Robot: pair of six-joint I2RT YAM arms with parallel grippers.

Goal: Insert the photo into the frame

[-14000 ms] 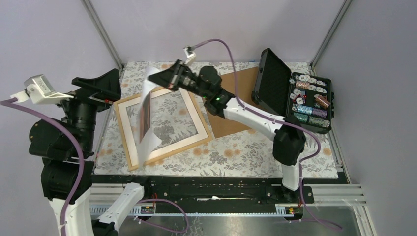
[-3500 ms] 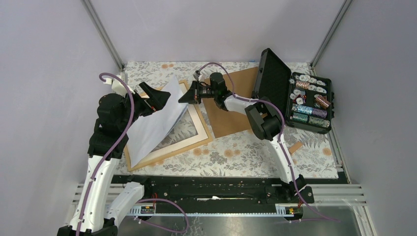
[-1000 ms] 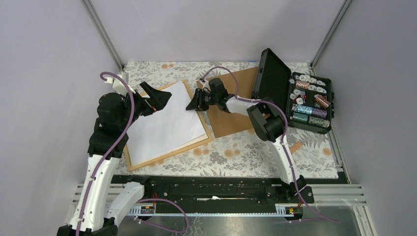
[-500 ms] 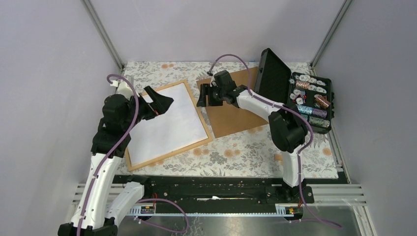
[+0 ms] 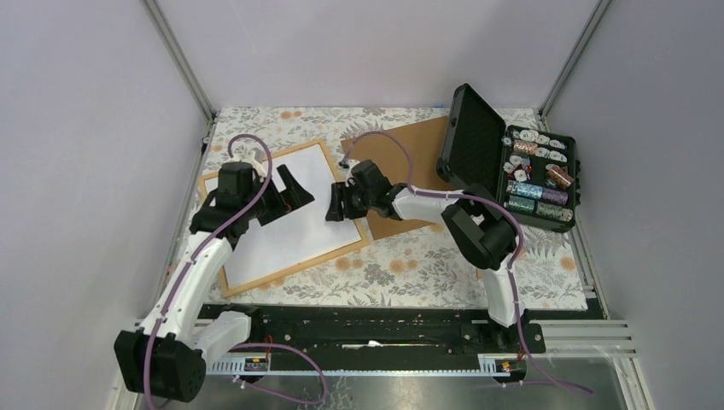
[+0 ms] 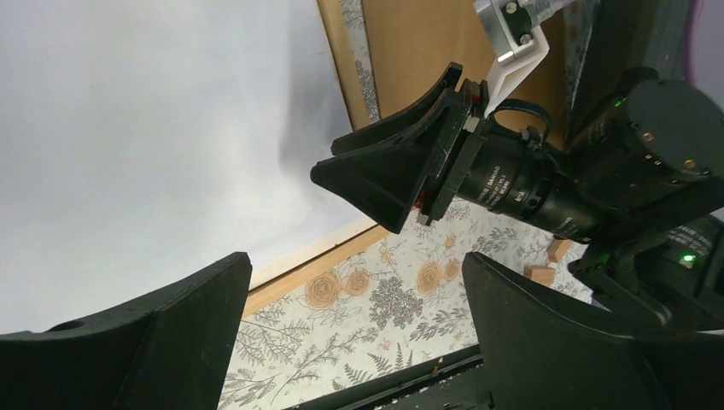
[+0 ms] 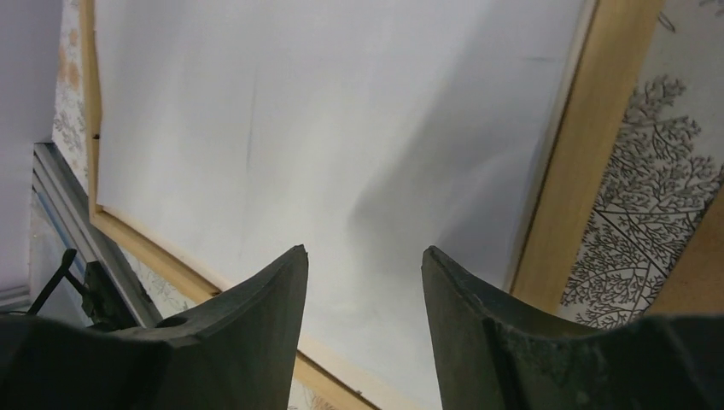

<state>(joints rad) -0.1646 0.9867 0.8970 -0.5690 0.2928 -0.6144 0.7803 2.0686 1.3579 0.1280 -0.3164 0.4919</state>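
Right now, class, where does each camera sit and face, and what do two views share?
Top external: above and behind, looking down on the table; left arm and right arm show.
Left wrist: looks across the photo at the right gripper; own fingers show.
Right wrist: looks down at photo and frame; own fingers show.
Shared: both wrist views show the photo.

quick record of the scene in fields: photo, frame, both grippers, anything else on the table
photo: lies flat inside the frame, blank white side up
frame: lies flat, around the photo
left gripper: jaws open, above the photo, holding nothing
right gripper: jaws open, by the photo's right edge, holding nothing
backing board: right of the frame
black case: open, far right
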